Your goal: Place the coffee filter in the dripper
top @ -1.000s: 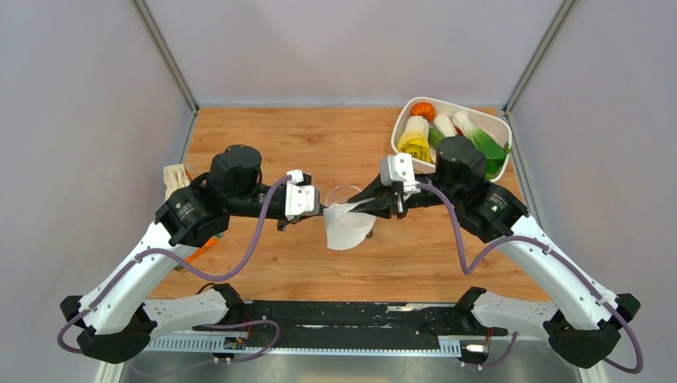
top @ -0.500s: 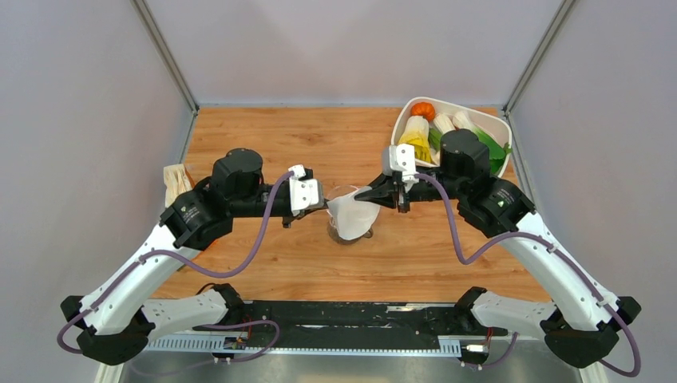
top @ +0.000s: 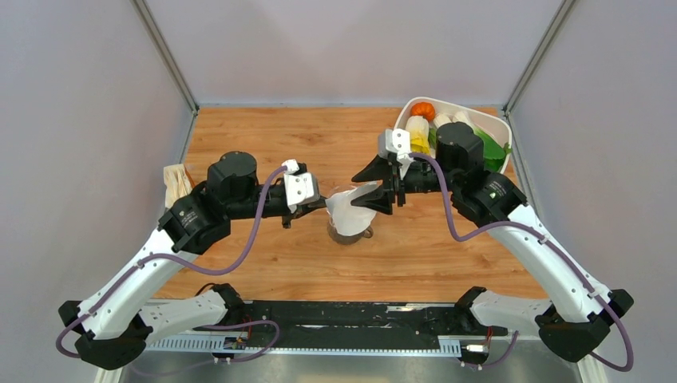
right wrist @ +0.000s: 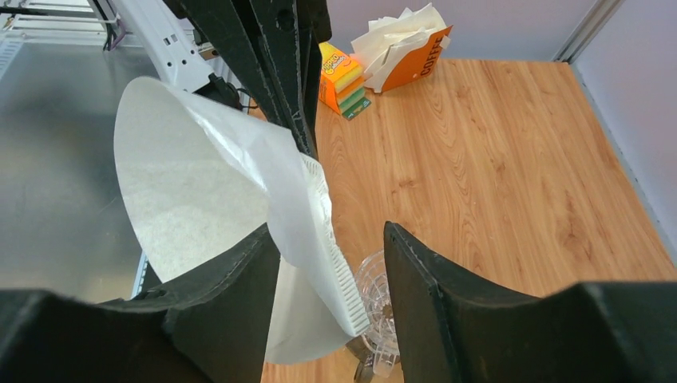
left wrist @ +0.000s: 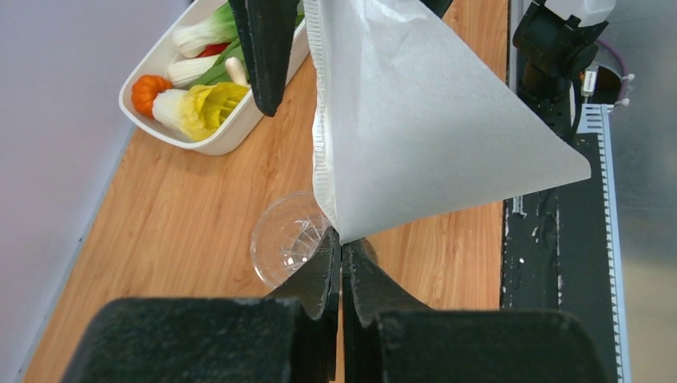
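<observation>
The white coffee filter (top: 351, 209) hangs fanned out just above the clear ribbed dripper (top: 349, 234) at the table's middle. My left gripper (top: 325, 209) is shut on the filter's pointed corner, its jaws pressed together on the paper (left wrist: 415, 136) in the left wrist view, with the dripper (left wrist: 286, 246) below and to their left. My right gripper (top: 374, 185) stands open at the filter's right side. In the right wrist view the filter's crimped edge (right wrist: 327, 239) hangs between its spread fingers (right wrist: 431, 303), over the dripper (right wrist: 374, 307).
A white tray (top: 501, 126) of toy vegetables sits at the back right, close behind the right wrist. An orange packet of spare filters (right wrist: 403, 48) and a stack of sponges (right wrist: 339, 76) stand at the left edge of the table.
The filter shifted slightly back over the dripper. The right gripper, nearly shut at the filter's right side half a second ago, has opened wider. The left stays shut on it.
</observation>
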### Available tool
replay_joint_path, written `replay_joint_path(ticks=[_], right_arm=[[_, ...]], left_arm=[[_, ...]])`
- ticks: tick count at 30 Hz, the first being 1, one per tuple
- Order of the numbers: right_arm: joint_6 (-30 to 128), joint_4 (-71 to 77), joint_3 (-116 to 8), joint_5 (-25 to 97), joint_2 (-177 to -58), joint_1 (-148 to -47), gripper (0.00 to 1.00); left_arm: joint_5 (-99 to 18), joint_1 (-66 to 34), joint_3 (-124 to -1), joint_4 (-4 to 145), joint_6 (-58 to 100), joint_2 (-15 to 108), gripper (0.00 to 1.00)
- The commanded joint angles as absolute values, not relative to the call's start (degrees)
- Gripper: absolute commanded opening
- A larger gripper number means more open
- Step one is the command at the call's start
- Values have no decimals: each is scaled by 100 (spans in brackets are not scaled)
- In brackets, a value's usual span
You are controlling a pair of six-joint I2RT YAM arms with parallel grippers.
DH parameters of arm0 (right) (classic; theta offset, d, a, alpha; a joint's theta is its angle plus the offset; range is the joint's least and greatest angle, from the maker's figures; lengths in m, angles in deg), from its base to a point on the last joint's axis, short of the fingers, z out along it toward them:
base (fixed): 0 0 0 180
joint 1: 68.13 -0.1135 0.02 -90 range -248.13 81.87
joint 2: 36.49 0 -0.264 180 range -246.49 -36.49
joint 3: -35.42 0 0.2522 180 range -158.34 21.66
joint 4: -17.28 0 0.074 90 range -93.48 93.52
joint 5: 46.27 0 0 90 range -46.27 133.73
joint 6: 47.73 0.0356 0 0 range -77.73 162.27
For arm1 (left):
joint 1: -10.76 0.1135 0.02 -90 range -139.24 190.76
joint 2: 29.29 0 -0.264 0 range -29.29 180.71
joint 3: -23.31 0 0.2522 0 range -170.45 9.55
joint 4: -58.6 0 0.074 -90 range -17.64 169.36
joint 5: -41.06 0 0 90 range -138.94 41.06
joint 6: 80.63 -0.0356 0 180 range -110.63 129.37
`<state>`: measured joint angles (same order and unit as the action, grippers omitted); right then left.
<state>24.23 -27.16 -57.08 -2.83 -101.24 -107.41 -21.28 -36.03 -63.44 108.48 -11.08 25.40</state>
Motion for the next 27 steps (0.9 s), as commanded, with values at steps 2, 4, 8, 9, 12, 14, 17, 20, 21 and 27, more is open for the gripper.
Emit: replay_joint_path(ticks=[2, 4, 8, 9, 12, 14, 17, 20, 21, 27], right_arm=[[2803, -2055, -5720, -401, -10211, -10745, 54], [2902, -1951, -5735, -491, -10267, -10754, 53], [2938, -1897, -5736, -490, -10310, -10865, 51], [2929, -1905, -5709, -475, -10311, -10872, 50], [2910, -1902, -5654, -397, -10311, -10869, 47], [2902, -1903, -5605, -382, -10294, -10873, 43], [2923, -1922, -5568, -274, -10302, -10873, 42], [2958, -1930, -5583, 66, -10325, -10872, 42], [2957, -1953, -5596, 130, -10328, -10866, 37], [2961, -2013, -5630, 25, -10273, -10832, 0]], left_arm=[[-1762, -3588, -6337, 10530, -789, 2581, 0], [-1740, -3591, -6352, 10473, -701, 2623, 0], [-1768, -3593, -6443, 10410, -587, 2723, 0], [-1771, -3597, -6456, 10374, -581, 2726, 0], [-1889, -3595, -6464, 10285, -536, 2744, 0], [-2021, -3592, -6459, 10217, -505, 2728, 0], [-2252, -3591, -6407, 10092, -430, 2710, 0], [-2313, -3593, -6322, 9956, -447, 2638, 0], [-2304, -3594, -6305, 9942, -477, 2623, 0], [-2357, -3591, -6254, 10023, -590, 2555, 0]])
